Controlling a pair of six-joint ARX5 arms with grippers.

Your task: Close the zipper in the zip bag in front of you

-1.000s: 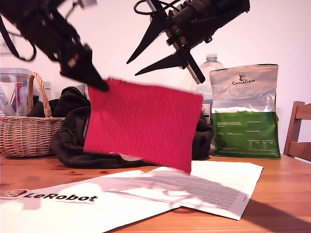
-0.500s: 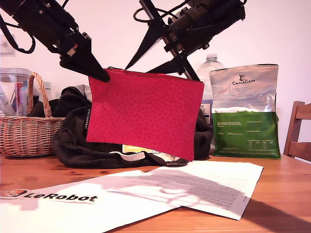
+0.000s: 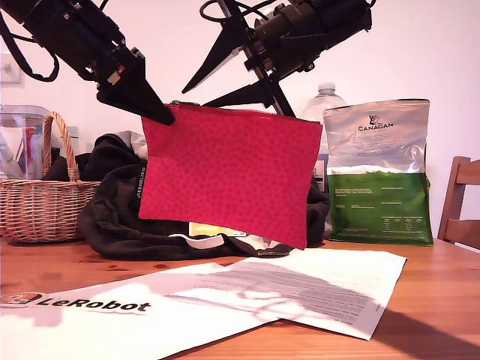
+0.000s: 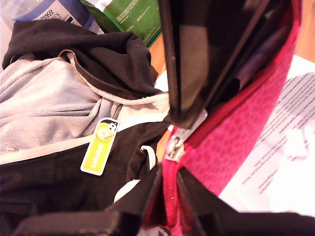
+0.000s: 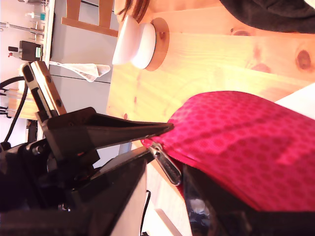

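Note:
The zip bag [image 3: 229, 176], a flat red-pink pouch, hangs in the air above the table. My first gripper [image 3: 166, 118] is shut on its upper corner at the exterior view's left, pinching the fabric [image 4: 170, 191]. The zipper [image 3: 232, 110] runs along the top edge. Its silver pull tab [image 4: 174, 145] sits right by that pinched corner, and the mouth gapes beyond it. My second gripper [image 3: 193, 98] is open and comes in from the exterior view's upper right. In the second wrist view its jaws [image 5: 167, 173] stand on either side of the pull tab [image 5: 165, 163] without closing on it.
Behind the pouch lies a black and grey hoodie [image 3: 112, 217]. A wicker basket [image 3: 41, 202] stands at the exterior view's left and a green-and-silver Canagan bag [image 3: 379, 176] at its right, beside a water bottle [image 3: 326, 97]. Paper sheets [image 3: 300, 289] cover the wooden table [image 3: 435, 300].
The pouch has swung from tilted to nearly level and risen slightly with my first gripper. My second gripper's open fingers have shifted toward the pull tab end.

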